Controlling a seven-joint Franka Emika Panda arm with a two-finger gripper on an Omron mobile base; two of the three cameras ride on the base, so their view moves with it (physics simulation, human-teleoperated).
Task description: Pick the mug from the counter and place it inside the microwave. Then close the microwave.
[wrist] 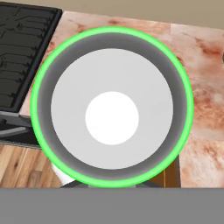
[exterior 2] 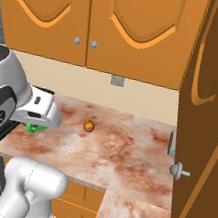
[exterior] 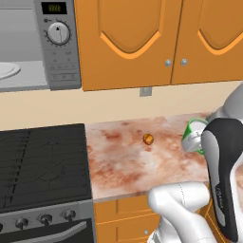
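Overhead, mug (wrist: 112, 107) interior, sideways, open microwave (exterior: 42, 47)

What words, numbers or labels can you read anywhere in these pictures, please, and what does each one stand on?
Microwave display: yellowish digits, too blurred to read.
Microwave dial: tick marks around it, no legible numbers.
Microwave panel below the dial: faint rows of marks, too small to read.
Robot arm's dark cover: small grey lettering, too small to read.
Mug, counter, stove, cabinet doors: no text on any of them.
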